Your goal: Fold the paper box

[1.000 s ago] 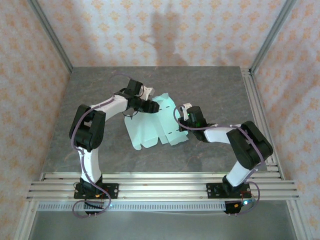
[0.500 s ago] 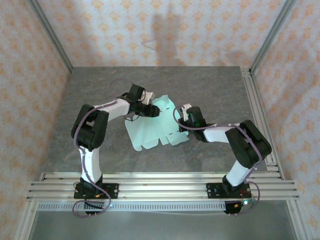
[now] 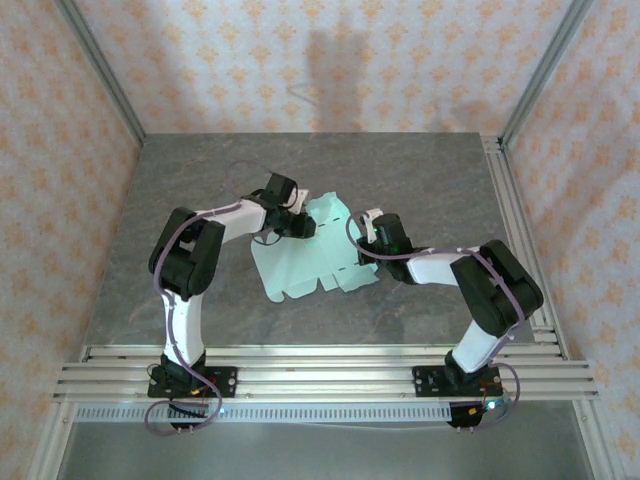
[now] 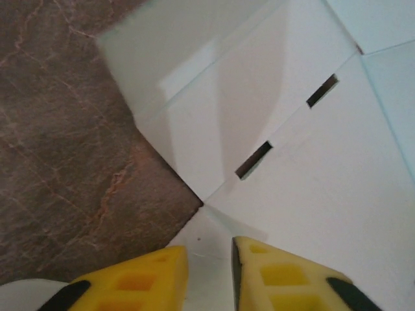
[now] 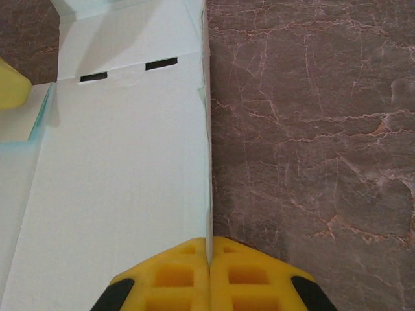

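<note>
Top view: pale mint-green thin card paper box point(image 3: 305, 262), a flat cutout with rounded flaps, lies mid-table between the 2 arms (fingers too small to judge from there). The wrist views add 2 dark slots along a crease.

Right gripper point(image 5: 209, 249): yellow fingers pressed together, pinching the card's right edge.

Left gripper point(image 4: 209, 259): fingers a narrow gap apart over a corner flap; grip cannot be told.

Dark grey marbled tabletop point(image 3: 420, 170); peach patterned walls point(image 3: 350, 60).
</note>
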Robot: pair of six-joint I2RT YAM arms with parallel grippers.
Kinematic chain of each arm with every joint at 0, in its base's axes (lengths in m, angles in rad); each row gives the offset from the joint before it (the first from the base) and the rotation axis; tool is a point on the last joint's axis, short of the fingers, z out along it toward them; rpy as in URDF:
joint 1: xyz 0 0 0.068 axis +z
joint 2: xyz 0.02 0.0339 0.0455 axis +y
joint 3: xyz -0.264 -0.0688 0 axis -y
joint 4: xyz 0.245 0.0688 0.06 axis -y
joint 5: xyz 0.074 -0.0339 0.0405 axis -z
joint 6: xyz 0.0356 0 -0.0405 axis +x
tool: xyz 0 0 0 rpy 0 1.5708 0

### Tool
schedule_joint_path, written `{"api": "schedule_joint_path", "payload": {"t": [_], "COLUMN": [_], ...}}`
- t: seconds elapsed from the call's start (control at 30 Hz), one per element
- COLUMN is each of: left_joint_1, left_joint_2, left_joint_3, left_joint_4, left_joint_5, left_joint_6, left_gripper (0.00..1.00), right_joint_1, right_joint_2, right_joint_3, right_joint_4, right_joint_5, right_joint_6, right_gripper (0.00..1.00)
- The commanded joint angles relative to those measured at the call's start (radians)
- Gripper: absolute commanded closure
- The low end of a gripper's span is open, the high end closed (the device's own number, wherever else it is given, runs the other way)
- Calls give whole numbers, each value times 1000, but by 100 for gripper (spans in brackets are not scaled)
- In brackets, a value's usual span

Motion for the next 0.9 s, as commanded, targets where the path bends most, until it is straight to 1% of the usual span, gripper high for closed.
{"api": "schedule_joint_path", "payload": {"t": [0.0, 0.13, 0.2, 0.33, 0.37, 0.43, 0.5, 0.63, 0.77, 0.83, 0.87], "left_joint_1": [-38, -79, -101, -153, -158, -159, -159, -150, -148, -148, -146], "left_joint_2": [70, 76, 77, 81, 81, 73, 52, -46, -173, -216, -223], "left_joint_3": [-5, -3, -1, 8, 4, -9, -24, -54, -57, -39, -21], "left_joint_4": [-157, -200, -222, -275, -276, -262, -239, -178, -132, -130, -137], "left_joint_5": [-100, -237, -306, -503, -528, -544, -533, -440, -372, -359, -354], "left_joint_6": [24, 40, 48, 33, 24, 4, -3, -39, -86, -108, -116], "left_gripper": [79, 83, 83, 82, 82, 81, 80, 74, 64, 58, 56], "right_joint_1": [-7, -6, -6, -7, -7, -7, -6, -6, 1, 21, 32], "right_joint_2": [6, 3, -1, 4, 4, 2, 0, -18, -32, -35, -34], "right_joint_3": [26, 25, 24, 33, 33, 33, 33, 35, 44, 51, 54], "right_joint_4": [14, 14, 14, 1, 2, 8, 9, -5, -36, -53, -60], "right_joint_5": [34, 40, 43, 49, 47, 45, 44, 52, 77, 123, 144], "right_joint_6": [16, 16, 16, 27, 30, 35, 35, 20, -19, -60, -76], "right_gripper": [100, 100, 100, 100, 100, 100, 100, 100, 100, 100, 100]}}
